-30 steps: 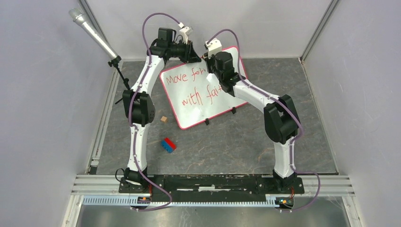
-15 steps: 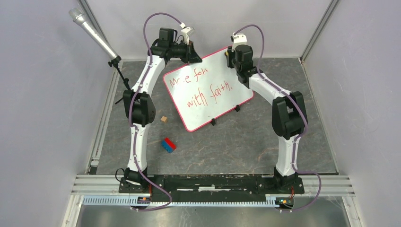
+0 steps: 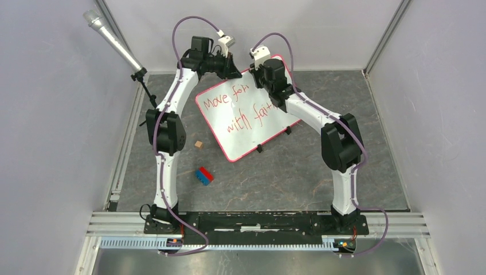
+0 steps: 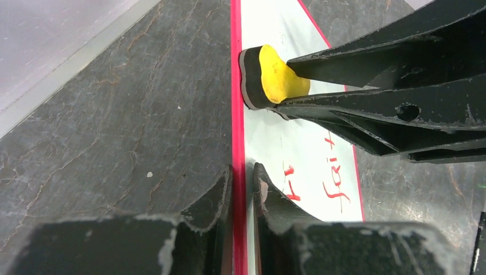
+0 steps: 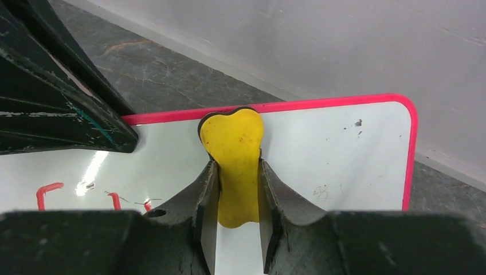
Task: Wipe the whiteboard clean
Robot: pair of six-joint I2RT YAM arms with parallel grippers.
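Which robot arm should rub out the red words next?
Right. The right gripper pinches the yellow bone-shaped eraser against the large white pink-rimmed whiteboard, near the red writing. The left gripper is clamped on the board's rim, steadying it.

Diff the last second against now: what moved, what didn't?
The right claw, shut on the yellow eraser, swept right along the far edge of the whiteboard, then came back toward its middle. The whiteboard shifted slightly rightward. The left claw closed on the rim. Unchanged: the red writing, the red-and-blue block, the small wooden cube.
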